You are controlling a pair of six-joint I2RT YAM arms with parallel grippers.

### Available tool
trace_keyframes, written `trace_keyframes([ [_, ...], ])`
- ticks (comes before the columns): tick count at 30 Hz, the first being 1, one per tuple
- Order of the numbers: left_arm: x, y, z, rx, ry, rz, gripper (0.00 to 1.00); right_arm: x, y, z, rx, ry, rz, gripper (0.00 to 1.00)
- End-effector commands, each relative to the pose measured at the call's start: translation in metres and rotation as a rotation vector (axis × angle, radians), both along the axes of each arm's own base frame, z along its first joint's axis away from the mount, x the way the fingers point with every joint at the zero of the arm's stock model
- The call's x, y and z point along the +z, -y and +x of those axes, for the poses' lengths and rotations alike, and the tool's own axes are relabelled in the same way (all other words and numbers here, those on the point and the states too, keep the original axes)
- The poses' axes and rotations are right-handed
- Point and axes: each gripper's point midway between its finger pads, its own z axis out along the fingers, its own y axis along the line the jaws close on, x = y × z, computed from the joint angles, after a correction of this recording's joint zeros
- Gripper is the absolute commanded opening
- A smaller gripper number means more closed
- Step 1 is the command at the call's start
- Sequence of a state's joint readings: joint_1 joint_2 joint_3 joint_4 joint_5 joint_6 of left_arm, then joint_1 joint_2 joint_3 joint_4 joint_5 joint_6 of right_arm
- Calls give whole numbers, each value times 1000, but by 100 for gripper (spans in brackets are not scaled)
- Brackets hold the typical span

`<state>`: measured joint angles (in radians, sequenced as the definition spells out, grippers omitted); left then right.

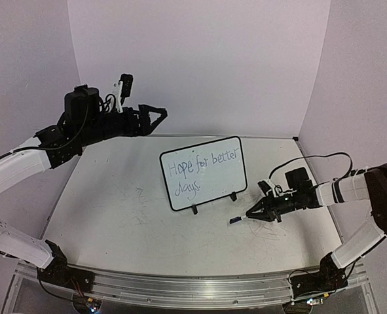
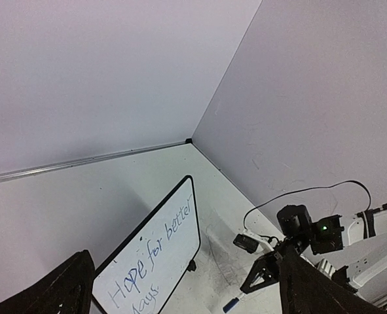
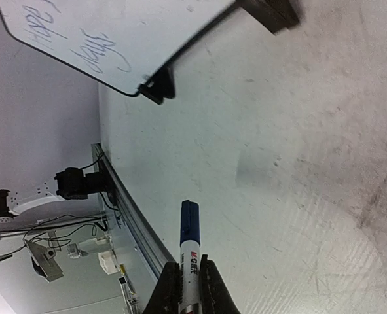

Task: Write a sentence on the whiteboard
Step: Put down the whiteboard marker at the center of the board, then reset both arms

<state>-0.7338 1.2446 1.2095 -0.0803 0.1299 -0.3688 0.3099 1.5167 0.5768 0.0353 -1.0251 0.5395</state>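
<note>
The whiteboard [image 1: 203, 173] stands upright on two black feet mid-table, tilted back. The sentence [image 1: 203, 169] on it reads "Hope for better days" in thin blue writing, in two lines. The board also shows in the left wrist view [image 2: 154, 252] and the right wrist view [image 3: 114, 39]. My right gripper [image 1: 255, 212] is low over the table, right of the board, shut on a white marker [image 3: 190, 248] whose blue cap [image 1: 235, 220] points toward the table's front left. My left gripper [image 1: 157, 116] is open and empty, raised high at the back left, clear of the board.
The white table [image 1: 114, 216] is scuffed with grey marks, most of them right of the board. Its metal front rail [image 1: 180, 288] runs along the near edge. Purple walls close the back and both sides. A black cable [image 1: 324, 157] loops over my right arm.
</note>
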Motion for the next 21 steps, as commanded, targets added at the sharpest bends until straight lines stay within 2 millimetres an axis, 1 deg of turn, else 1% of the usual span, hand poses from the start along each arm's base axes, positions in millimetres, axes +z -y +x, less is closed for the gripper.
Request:
trace_keyframes([
  [1, 10, -5, 2, 29, 37, 11, 99, -36, 17, -1, -29, -2, -144, 7],
  [4, 14, -11, 0, 43, 50, 6, 99, -54, 29, 7, -93, -10, -206, 11],
  [6, 17, -14, -1, 50, 58, 3, 99, -60, 36, 15, -137, 3, -255, 19],
  [9, 22, -18, -4, 59, 70, -3, 99, -55, 48, 30, -215, 48, -323, 32],
  [11, 26, -23, -5, 76, 81, -5, 99, -47, 58, 41, -277, 88, -373, 43],
  [13, 30, -29, -4, 104, 91, -1, 99, -39, 76, 49, -345, 119, -467, 51],
  [14, 32, -32, -3, 122, 97, 3, 99, -33, 88, 52, -384, 133, -526, 57],
  [16, 38, -45, 1, 193, 112, 15, 99, -12, 108, 61, -470, 186, -608, 73],
  [18, 47, -61, 4, 273, 129, 30, 99, 23, 129, 70, -573, 264, -682, 87],
  [19, 51, -68, 5, 306, 139, 36, 99, 43, 139, 74, -622, 304, -715, 91],
  [21, 61, -82, 5, 366, 168, 52, 99, 95, 152, 81, -695, 427, -730, 97],
])
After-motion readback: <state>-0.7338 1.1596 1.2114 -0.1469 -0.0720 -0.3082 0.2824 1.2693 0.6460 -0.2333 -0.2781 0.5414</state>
